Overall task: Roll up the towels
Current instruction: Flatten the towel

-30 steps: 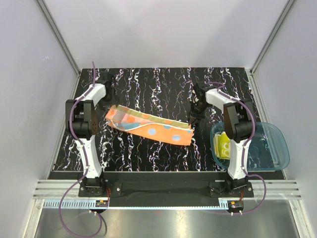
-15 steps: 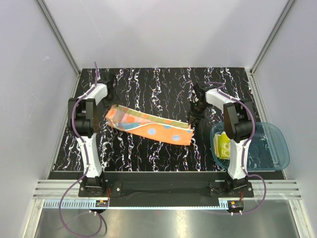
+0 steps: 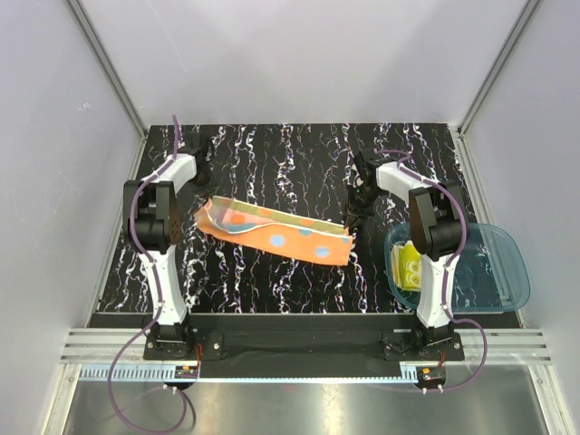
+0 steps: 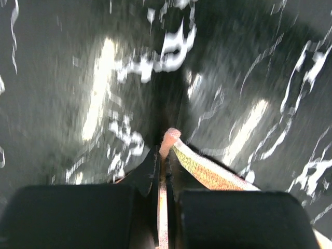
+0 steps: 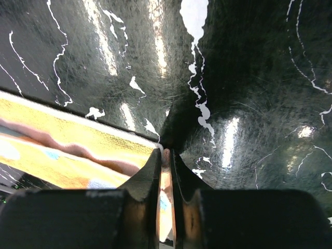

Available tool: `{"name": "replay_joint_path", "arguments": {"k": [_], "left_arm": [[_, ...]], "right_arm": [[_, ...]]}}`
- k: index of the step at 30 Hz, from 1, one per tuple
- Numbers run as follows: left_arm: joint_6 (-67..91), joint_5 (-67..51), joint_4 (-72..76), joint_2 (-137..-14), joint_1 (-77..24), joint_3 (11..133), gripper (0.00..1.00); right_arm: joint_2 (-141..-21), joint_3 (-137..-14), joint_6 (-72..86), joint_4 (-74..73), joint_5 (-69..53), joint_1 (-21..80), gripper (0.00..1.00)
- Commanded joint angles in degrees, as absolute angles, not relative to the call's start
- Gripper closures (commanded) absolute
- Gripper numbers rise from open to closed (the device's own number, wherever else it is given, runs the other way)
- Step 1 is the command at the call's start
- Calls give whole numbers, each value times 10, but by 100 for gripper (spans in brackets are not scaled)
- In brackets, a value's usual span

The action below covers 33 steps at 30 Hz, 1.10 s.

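Observation:
The orange towel with blue polka dots (image 3: 276, 233) lies as a long folded strip across the black marbled table (image 3: 290, 159), held at both ends. My left gripper (image 3: 202, 207) is shut on its left corner; in the left wrist view the cloth edge (image 4: 207, 172) sticks out between the closed fingers of the gripper (image 4: 166, 155). My right gripper (image 3: 354, 216) is shut on the right corner; in the right wrist view the gripper (image 5: 166, 154) pinches the orange and yellow cloth (image 5: 78, 150). The yellow towel (image 3: 410, 267) lies bunched in the blue tray.
The translucent blue tray (image 3: 494, 272) sits at the table's right front edge, beside the right arm's base. Grey walls and metal frame posts surround the table.
The left gripper has shifted slightly, pulling the towel's left corner a little right and inward so that end looks more bunched. The right arm and the yellow towel have not moved.

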State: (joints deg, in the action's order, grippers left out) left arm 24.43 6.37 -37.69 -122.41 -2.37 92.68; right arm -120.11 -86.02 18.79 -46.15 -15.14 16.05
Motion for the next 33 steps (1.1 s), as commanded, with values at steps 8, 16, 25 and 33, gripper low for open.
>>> {"name": "replay_joint_path", "arguments": {"k": [8, 16, 25, 33], "left_arm": [[238, -19, -398, -995, -36, 848, 100], [239, -52, -436, -755, -50, 770, 100], [235, -102, -533, -443, -50, 674, 100], [242, -72, -690, -344, -50, 676, 100]], "right_arm": [[-1066, -899, 185, -504, -170, 156, 100], [-883, -872, 213, -548, -179, 156, 100], [-617, -811, 247, -634, -128, 156, 100], [-533, -780, 272, -692, -117, 157, 100]]}}
